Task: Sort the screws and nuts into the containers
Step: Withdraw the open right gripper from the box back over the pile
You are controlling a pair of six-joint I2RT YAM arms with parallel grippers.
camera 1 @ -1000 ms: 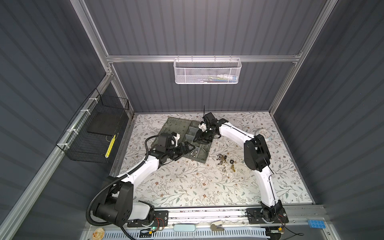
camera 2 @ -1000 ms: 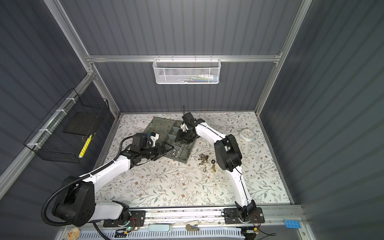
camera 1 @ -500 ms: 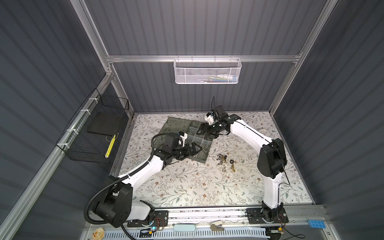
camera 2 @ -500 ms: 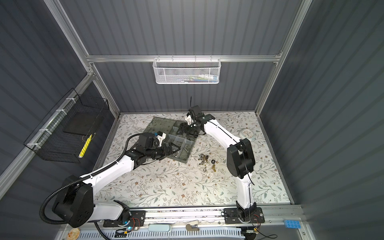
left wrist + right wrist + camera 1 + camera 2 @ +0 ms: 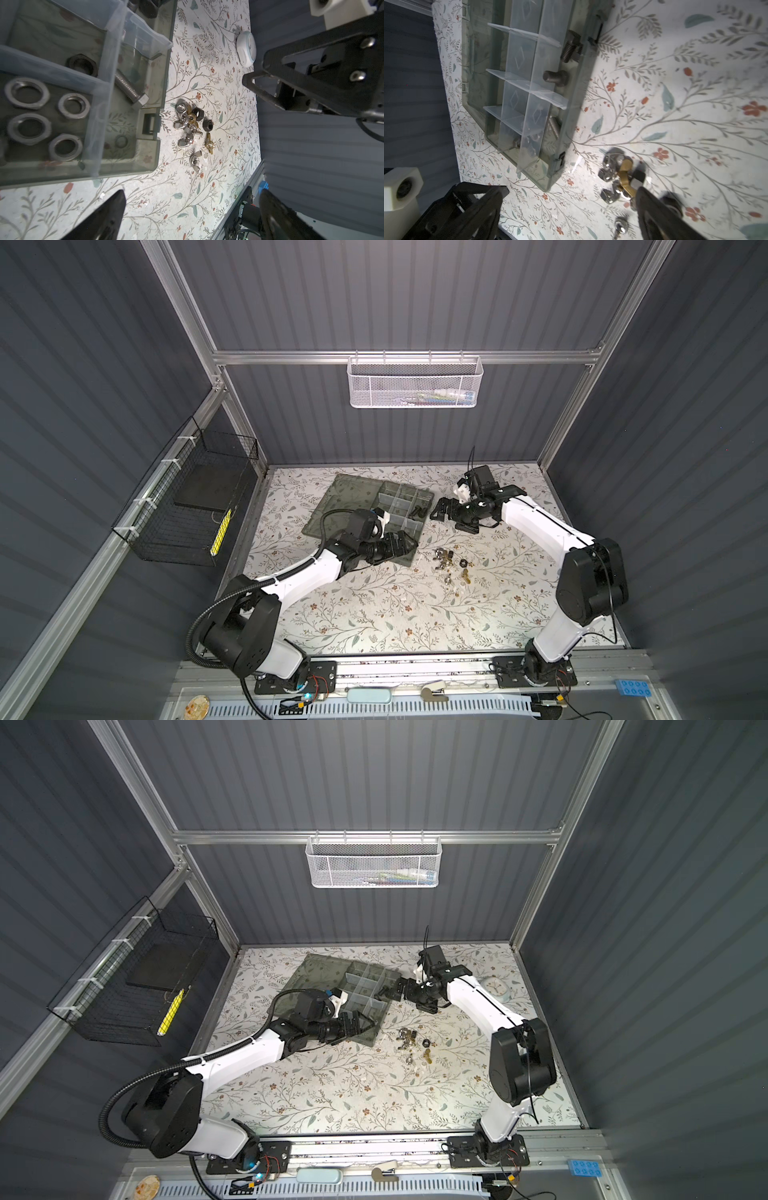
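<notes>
Well — grey ribbed walls (image 5: 374, 302) enclose the floral tabletop (image 5: 374, 614) — nuts (image 5: 451, 562) scattered.

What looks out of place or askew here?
The organiser box lies skewed to the table edges. A round white clock sits off to one side, apart from the loose nuts heaped beside the box.

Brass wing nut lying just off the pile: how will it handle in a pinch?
Brass wing nut looks like rigid metal, probably light for the gripper. It lies flat with its wings out, so it is unlikely to roll. The smooth, shiny wings may slip or twist in a pinch.
</notes>
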